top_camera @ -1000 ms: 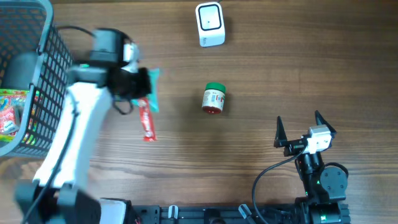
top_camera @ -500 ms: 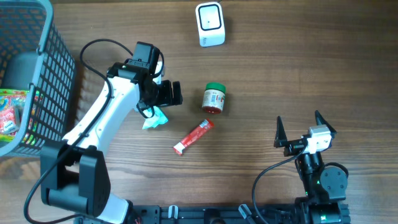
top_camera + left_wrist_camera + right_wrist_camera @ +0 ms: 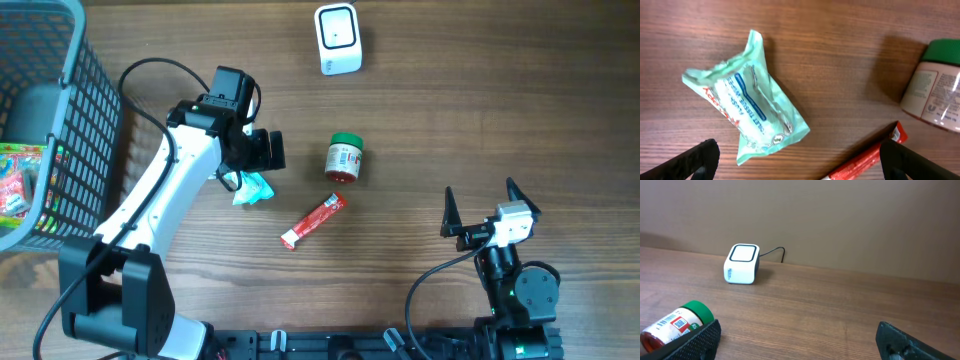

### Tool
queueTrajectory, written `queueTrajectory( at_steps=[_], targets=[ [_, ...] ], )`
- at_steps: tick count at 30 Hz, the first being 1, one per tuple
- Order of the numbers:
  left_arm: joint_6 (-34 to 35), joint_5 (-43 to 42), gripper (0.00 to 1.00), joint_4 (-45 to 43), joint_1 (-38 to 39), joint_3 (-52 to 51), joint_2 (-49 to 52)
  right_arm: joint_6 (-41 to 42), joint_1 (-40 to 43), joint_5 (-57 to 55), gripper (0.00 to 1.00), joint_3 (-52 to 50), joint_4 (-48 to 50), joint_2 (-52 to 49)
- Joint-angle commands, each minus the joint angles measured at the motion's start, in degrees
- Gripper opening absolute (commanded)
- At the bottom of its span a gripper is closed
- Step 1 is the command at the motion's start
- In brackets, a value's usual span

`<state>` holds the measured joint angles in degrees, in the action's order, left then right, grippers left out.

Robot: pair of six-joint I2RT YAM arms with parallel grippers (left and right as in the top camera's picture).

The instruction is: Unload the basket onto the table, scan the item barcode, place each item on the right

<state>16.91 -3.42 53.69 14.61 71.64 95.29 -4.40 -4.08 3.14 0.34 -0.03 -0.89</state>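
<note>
The white scanner (image 3: 337,38) stands at the table's far middle and also shows in the right wrist view as the scanner (image 3: 742,263). A jar with a green lid (image 3: 344,159) lies on its side mid-table. A red stick packet (image 3: 313,221) and a mint-green tissue pack (image 3: 251,189) lie loose on the wood. My left gripper (image 3: 266,152) hovers open over the tissue pack (image 3: 750,100), with the red packet (image 3: 865,162) by its right finger and nothing held. My right gripper (image 3: 482,203) rests open at the near right, empty.
A grey wire basket (image 3: 70,110) fills the far left, with a colourful snack packet (image 3: 18,180) inside. The scanner's cable runs off behind it. The jar (image 3: 675,325) lies close to the right gripper's left finger in the right wrist view.
My left gripper came down lower over the table and opened. The red packet and tissue pack it carried now lie on the wood. The right arm has not moved.
</note>
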Motion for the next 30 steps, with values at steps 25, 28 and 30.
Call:
queueTrajectory(
  at_steps=[25,28,30],
  targets=[
    [-7.26,-7.50,0.82,-1.36,3.78,-6.43,1.18,-0.07,0.20,-0.70,1.00,-0.04,0.15,0.24],
    [-5.27,-4.26,1.00,-2.29,3.72,-6.60,1.16,-0.07,0.20,-0.70,1.00,-0.04,0.15,0.24],
    [-3.87,-2.60,1.00,-3.54,2.78,-6.40,1.03,-0.07,0.20,-0.70,1.00,-0.04,0.15,0.24]
  ],
)
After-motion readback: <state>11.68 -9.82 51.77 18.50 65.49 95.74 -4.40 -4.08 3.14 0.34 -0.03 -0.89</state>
